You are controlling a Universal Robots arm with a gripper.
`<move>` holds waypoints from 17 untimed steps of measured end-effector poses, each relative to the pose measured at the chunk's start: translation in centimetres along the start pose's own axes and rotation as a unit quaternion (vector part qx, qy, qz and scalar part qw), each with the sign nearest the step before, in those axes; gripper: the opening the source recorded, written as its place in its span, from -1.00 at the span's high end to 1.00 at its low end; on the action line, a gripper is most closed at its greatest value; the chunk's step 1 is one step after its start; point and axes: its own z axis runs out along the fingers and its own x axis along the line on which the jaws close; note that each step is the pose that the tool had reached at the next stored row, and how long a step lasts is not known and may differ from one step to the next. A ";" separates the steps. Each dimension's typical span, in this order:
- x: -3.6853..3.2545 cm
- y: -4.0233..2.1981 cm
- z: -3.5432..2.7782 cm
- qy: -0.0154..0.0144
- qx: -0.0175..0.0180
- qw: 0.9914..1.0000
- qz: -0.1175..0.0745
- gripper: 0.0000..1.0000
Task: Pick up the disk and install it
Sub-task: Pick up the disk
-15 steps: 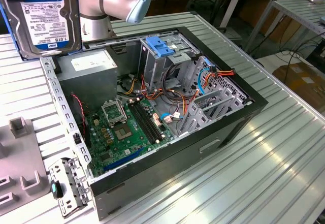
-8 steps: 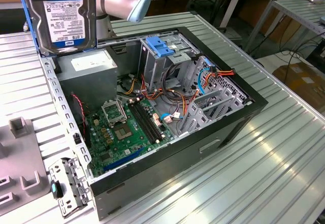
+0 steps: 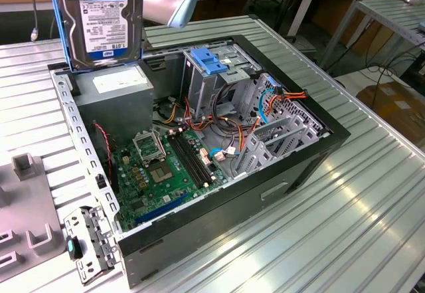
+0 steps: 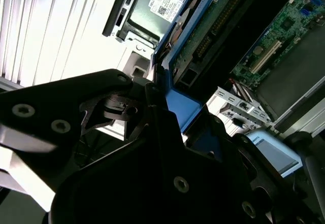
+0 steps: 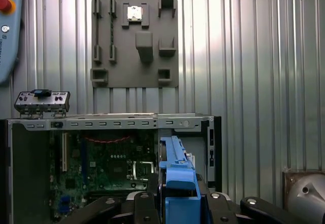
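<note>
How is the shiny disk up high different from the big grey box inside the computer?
The disk stands on edge in the air above the case, gripped by the pincer; the grey box sits inside the case. The disk is thin and flat; the grey box is chunky. The disk has a blue frame round its edge; the grey box has none. Both wear a white sticker.

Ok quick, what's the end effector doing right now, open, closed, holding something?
End effector: closed on the disk, holding it up above the open computer case.
</note>
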 end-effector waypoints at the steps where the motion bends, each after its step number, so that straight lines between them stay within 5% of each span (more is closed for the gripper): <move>1: -0.01 -0.25 0.00 0.000 0.000 1.000 0.000 0.26; 10: -0.07 -2.60 -0.04 0.000 -0.001 1.000 0.002 0.26; 17: -0.13 -5.10 -0.08 0.000 -0.001 1.000 0.003 0.26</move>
